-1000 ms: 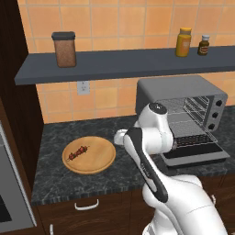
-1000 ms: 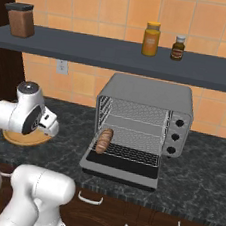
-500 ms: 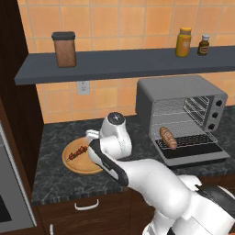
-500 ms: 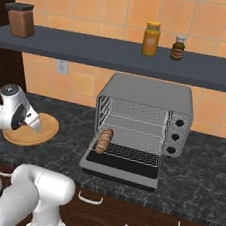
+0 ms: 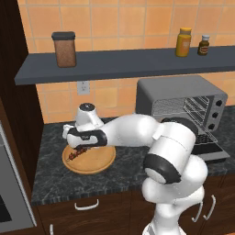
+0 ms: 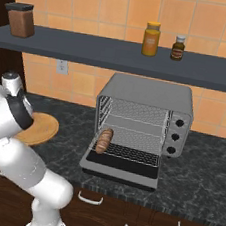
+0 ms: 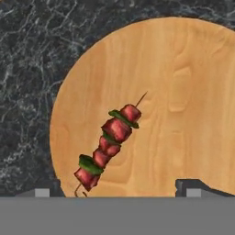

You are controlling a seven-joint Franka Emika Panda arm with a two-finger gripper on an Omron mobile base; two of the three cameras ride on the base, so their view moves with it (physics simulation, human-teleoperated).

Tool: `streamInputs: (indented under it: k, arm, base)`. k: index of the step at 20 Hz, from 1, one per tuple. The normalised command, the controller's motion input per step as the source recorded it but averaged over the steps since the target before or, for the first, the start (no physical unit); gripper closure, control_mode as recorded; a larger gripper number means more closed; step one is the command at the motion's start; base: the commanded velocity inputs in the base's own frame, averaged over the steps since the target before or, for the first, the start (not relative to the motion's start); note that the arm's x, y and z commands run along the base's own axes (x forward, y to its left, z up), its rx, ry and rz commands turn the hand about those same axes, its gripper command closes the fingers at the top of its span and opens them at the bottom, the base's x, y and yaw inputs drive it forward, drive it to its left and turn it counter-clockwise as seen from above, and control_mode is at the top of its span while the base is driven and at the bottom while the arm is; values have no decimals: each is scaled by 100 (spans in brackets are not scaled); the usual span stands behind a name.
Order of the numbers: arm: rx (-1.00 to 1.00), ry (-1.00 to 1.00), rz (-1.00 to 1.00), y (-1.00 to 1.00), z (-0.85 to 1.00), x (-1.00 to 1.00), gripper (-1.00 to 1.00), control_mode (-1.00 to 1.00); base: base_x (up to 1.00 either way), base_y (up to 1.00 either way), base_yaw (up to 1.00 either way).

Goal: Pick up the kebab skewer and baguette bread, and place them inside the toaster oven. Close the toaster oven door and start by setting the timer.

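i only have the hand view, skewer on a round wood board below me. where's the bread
Observer: The baguette bread already lies on the rack at the left of the toaster oven.
Operator: door open or shut
Observer: The toaster oven door is folded down flat, open, in the right base view.
Operator: where is the oven from the board
Observer: In the left base view the wooden board sits on the dark counter, with the oven to its right along the same counter.
Operator: gripper touching the skewer
Observer: Not as far as I can tell. In the left base view the gripper hangs just above the kebab skewer; its fingers show wide apart.
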Motion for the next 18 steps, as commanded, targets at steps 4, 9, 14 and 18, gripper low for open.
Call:
streamInputs:
  k: [4, 9, 14, 18]
  arm:
    - [0, 0, -3, 57, -47, 27, -100, -100]
    - [0, 0, -9, 18, -53, 33, -100, -100]
    - [0, 3, -10, 24, -48, 46, -100, -100]
    - [0, 5, -2, 43, -19, 50, -100, -100]
  base:
    - [0, 0, 0]
    - [0, 0, 0]
    - [0, 0, 0]
    - [0, 0, 0]
